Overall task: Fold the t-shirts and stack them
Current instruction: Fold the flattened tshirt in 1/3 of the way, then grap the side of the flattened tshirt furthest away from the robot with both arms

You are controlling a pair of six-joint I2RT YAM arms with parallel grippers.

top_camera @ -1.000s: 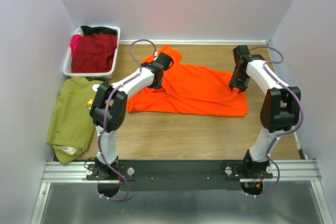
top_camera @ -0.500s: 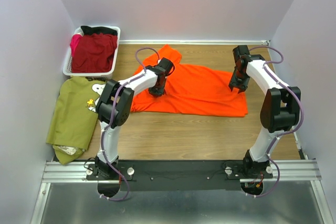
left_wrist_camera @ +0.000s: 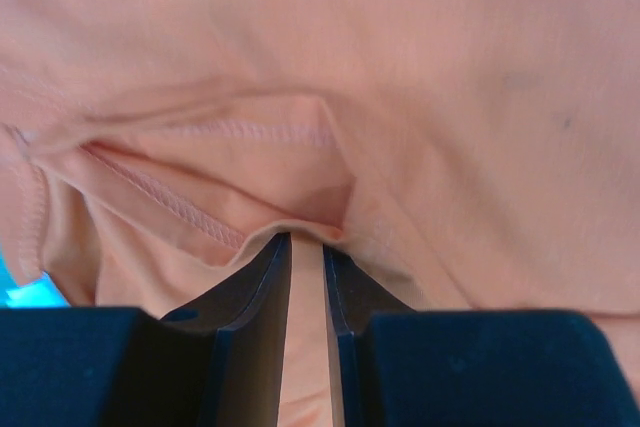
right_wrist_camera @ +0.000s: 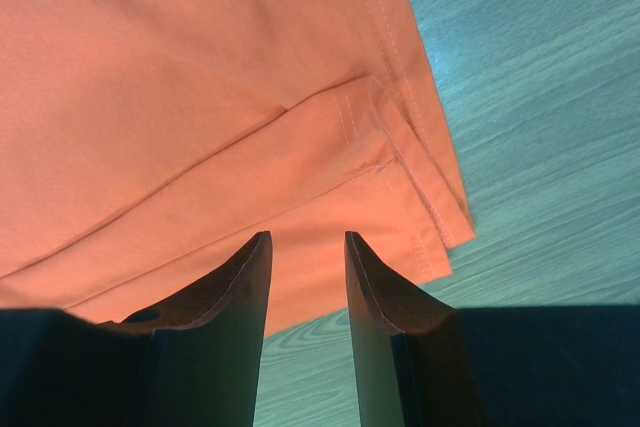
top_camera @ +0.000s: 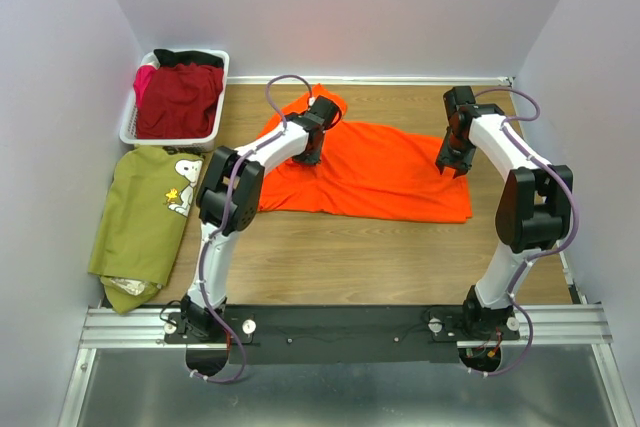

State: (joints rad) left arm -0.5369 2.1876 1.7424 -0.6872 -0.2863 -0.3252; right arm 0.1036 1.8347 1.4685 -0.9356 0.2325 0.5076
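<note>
A bright orange t-shirt (top_camera: 385, 169) lies spread across the middle of the wooden table. My left gripper (top_camera: 312, 154) points down onto its left part near the sleeve. In the left wrist view its narrow jaws (left_wrist_camera: 307, 239) stand slightly apart at a fold of the orange cloth (left_wrist_camera: 450, 97), which drapes over the fingertips. My right gripper (top_camera: 452, 164) hovers over the shirt's right edge. Seen from the right wrist, it (right_wrist_camera: 307, 237) stands open above the hemmed corner (right_wrist_camera: 150, 77), with nothing between the fingers. A dark red t-shirt (top_camera: 180, 99) lies in the basket. An olive green one (top_camera: 135, 227) with a dog print (top_camera: 181, 193) lies at the left.
The white slatted basket (top_camera: 128, 129) stands at the back left corner, with pink (top_camera: 143, 78) and black (top_camera: 190, 55) cloth in it too. Walls close in at left, right and back. Bare wood (top_camera: 350, 257) shows in front of the orange shirt.
My left gripper has moved down and a little to the right. The right arm has stayed still.
</note>
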